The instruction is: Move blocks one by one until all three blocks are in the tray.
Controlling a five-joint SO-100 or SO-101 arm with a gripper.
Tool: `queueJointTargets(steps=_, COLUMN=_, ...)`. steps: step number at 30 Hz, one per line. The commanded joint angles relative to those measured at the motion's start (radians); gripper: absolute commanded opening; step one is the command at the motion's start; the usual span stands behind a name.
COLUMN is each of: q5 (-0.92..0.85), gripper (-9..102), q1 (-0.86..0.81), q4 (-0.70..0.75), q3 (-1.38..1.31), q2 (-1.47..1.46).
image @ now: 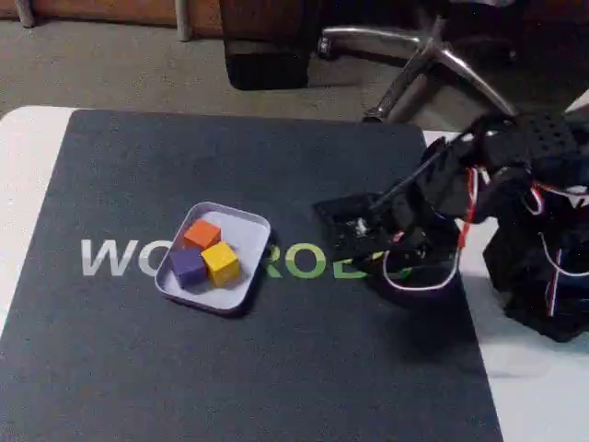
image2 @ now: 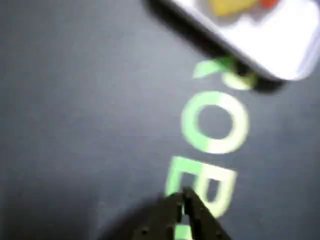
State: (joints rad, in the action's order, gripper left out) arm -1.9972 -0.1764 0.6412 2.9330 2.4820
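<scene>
The pale tray (image: 241,232) sits on the dark mat left of centre in the fixed view. Three blocks rest inside it, packed together: orange (image: 202,233) at the back, purple (image: 188,266) at front left, yellow (image: 221,262) at front right. My gripper (image: 333,223) hangs low over the mat to the right of the tray, shut and holding nothing. In the blurred wrist view the gripper tips (image2: 182,197) meet at the bottom edge, and the tray (image2: 280,40) lies at the top right with the yellow block (image2: 227,7) and a bit of the orange block (image2: 268,3) showing.
A dark mat (image: 276,368) with white and green lettering covers the white table (image: 28,166). The arm's black base and wiring (image: 543,249) stand at the right edge. A chair base (image: 433,55) and floor lie beyond the table's far side.
</scene>
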Motion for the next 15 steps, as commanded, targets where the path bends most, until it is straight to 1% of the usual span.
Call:
queueJointTargets(steps=1, q5=0.025, gripper=-8, q1=0.014, q4=-0.014, q3=0.153, q2=0.227)
queueJointTargets(steps=2, q5=0.043, gripper=-8, q1=0.02, q4=-0.006, q3=0.229, q2=0.333)
queueJointTargets(steps=7, q5=0.1, gripper=-8, q1=0.063, q4=0.518, q3=0.238, q2=0.816)
queueJointTargets(steps=8, q5=0.1, gripper=-8, q1=0.072, q4=0.563, q3=0.238, q2=0.828)
queueJointTargets(steps=11, q5=0.101, gripper=-8, q1=0.086, q4=0.611, q3=0.238, q2=0.828)
queueJointTargets(steps=15, q5=0.144, gripper=-8, q1=0.137, q4=0.63, q3=0.238, q2=0.827)
